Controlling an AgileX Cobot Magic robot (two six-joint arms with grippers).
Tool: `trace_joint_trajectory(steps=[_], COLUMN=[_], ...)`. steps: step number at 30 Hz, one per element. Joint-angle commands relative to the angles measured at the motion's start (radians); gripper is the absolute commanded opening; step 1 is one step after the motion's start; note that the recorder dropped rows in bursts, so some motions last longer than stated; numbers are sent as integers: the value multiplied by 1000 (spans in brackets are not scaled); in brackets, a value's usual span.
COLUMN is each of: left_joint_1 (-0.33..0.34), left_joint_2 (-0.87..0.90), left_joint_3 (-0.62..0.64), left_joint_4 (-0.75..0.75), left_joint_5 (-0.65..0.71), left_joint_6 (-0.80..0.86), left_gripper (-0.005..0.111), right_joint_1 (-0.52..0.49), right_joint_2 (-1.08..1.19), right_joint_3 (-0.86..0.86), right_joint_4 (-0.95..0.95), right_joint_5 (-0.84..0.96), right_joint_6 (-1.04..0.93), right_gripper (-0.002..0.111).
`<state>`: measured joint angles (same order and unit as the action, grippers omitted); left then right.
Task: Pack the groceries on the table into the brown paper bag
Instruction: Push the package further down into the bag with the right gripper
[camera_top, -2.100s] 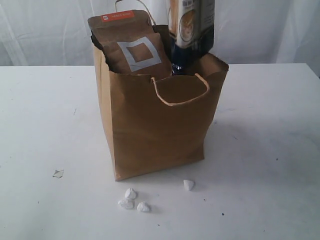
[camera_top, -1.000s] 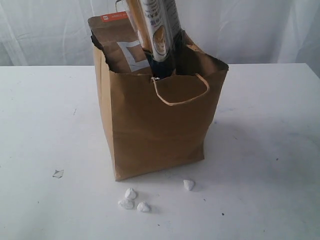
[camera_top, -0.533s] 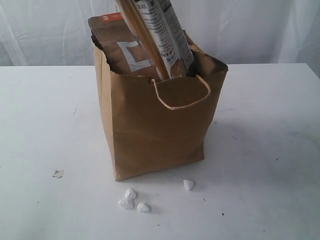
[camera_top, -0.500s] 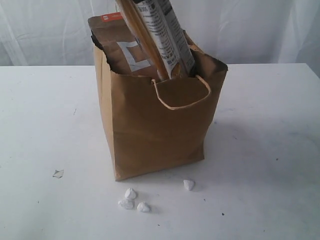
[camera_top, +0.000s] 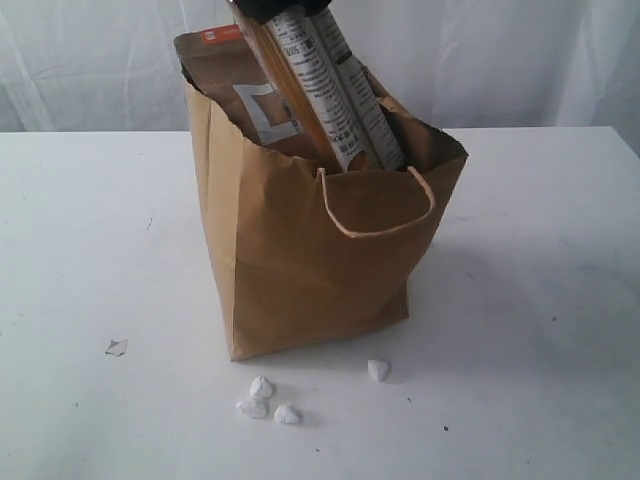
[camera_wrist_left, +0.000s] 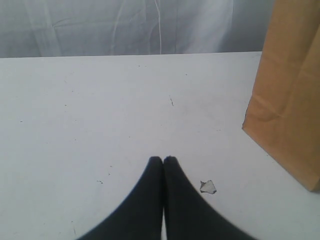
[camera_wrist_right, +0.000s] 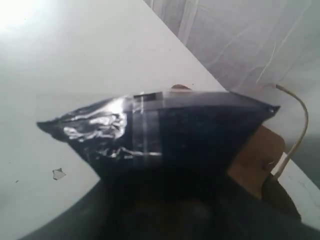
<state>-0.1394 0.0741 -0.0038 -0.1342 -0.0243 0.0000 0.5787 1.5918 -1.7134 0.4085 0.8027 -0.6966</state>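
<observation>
The brown paper bag (camera_top: 310, 260) stands mid-table on the white table (camera_top: 90, 230). The long dark noodle packet (camera_top: 335, 95) leans steeply inside it, its lower end behind the front rim and its top held by my right gripper (camera_top: 278, 8) at the frame's upper edge. The right wrist view shows the packet's crimped end (camera_wrist_right: 165, 125) filling the space in front of my right gripper (camera_wrist_right: 170, 200). The brown pouch with orange top (camera_top: 240, 80) sticks out of the bag at the back left. My left gripper (camera_wrist_left: 163, 159) hovers shut and empty over the table, left of the bag (camera_wrist_left: 290, 100). Other groceries are hidden.
Small white crumbs (camera_top: 262, 398) lie in front of the bag, with one more (camera_top: 377, 369) to their right. A small torn scrap (camera_top: 116, 347) lies front left, also close to the left fingertips (camera_wrist_left: 207, 187). White curtain hangs behind the table.
The noodle packet has sunk deeper and tilted, its lower end swinging right. The bag's front wall and handle have bulged to the right. The left gripper shows no change.
</observation>
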Motion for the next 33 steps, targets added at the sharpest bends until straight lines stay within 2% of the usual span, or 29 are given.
trace_joint_trajectory(steps=[1,7,17,20,26,33], left_joint_1=[2,2,2,2,2,2], left_joint_2=[-5,-5,-5,-5,-5,-5], left_joint_3=[4,4,4,4,4,4], left_joint_4=[1,1,1,1,1,1], left_joint_5=[2,2,2,2,2,2], left_joint_6=[0,0,0,0,0,0], left_gripper=[0,0,0,0,0,0], right_joint_1=[-9,-9,-9,-11,-11,-11], right_joint_2=[4,-15,-23,-23,-6,-6], right_joint_3=[-6,-11,-32,-32,-30,-30], right_joint_4=[14,98,87,77,77,194], right_joint_5=[-1,-97,-237,-193,25,46], right_joint_6=[28,80,31,-83,-279,-408], right_gripper=[0,0,0,0,0,0])
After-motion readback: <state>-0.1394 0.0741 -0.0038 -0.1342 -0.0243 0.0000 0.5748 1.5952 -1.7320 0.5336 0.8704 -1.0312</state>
